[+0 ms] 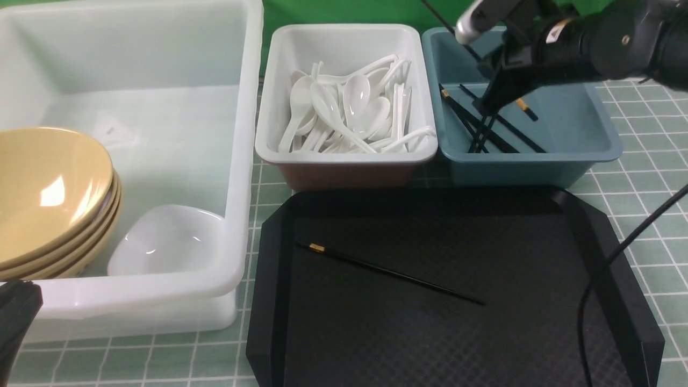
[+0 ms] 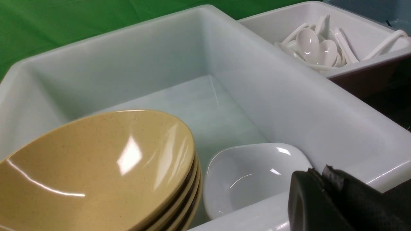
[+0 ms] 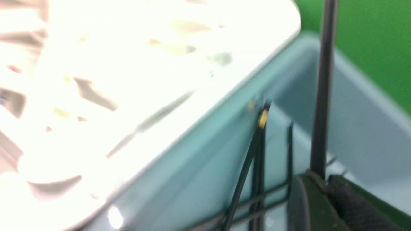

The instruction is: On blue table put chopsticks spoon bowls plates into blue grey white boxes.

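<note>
My right gripper (image 1: 488, 102) hangs over the blue-grey box (image 1: 537, 158), shut on a black chopstick (image 3: 322, 80) that sticks up out of its jaws (image 3: 318, 178). Several more chopsticks (image 1: 505, 137) lie in that box. One chopstick with a gold band (image 1: 392, 273) lies on the black tray (image 1: 591, 242). The white box (image 1: 344, 156) holds several spoons (image 1: 355, 107). The large translucent tub (image 1: 244, 134) holds stacked tan bowls (image 1: 48, 188) and a white plate (image 1: 166, 242). My left gripper (image 2: 318, 173) is shut and empty at the tub's near rim.
Two boxes stand side by side behind the black tray on the gridded table (image 1: 645, 177), and the large tub stands to its left. A black cable (image 1: 607, 263) hangs across the tray's right side. A green backdrop rises behind the boxes.
</note>
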Robot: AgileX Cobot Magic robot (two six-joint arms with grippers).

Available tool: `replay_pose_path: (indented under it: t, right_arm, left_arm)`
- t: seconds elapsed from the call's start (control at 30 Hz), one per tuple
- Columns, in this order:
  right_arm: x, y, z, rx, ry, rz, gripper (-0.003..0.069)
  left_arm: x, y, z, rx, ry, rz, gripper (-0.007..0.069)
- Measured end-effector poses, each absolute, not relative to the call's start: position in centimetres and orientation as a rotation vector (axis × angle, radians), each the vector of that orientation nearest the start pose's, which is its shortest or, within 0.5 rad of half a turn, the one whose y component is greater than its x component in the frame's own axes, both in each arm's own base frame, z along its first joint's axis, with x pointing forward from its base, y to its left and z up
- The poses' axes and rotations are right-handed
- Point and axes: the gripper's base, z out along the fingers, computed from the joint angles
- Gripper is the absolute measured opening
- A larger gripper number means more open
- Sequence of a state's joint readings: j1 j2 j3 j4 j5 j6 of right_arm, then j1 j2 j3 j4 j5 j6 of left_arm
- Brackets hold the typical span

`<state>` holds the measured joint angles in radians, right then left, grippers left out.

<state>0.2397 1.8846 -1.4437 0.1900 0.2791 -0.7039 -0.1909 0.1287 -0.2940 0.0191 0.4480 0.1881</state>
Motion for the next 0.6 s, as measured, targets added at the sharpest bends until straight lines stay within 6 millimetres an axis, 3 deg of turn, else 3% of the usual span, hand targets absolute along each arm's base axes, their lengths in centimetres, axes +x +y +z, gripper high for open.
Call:
replay_pose_path:
  t: [0.17, 0.23, 0.37, 0.43, 0.6]
  right_arm:
    - [42.2, 11.0, 24.5, -0.810, 2.180, -0.016, 0.0309]
    - [41.7, 11.3, 24.6, -0.829, 2.222, 0.011, 0.0336]
    - [38.6, 14.2, 24.9, -0.975, 2.401, 0.184, 0.0373]
    - [36.5, 16.6, 24.2, -1.106, 2.479, 0.268, 0.0370]
    - [33.1, 21.7, 21.3, -1.384, 2.448, 0.293, 0.0364]
  left_arm:
    - [5.1, -0.9, 26.4, 0.342, 1.733, 0.018, 0.0004]
    - [5.1, -0.9, 26.4, 0.342, 1.733, 0.018, 0.0004]
    - [5.1, -0.9, 26.4, 0.342, 1.732, 0.019, 0.0004]
    - [5.1, -0.9, 26.4, 0.343, 1.732, 0.020, 0.0004]
    - [5.1, -0.9, 26.4, 0.343, 1.731, 0.021, 0.0004]
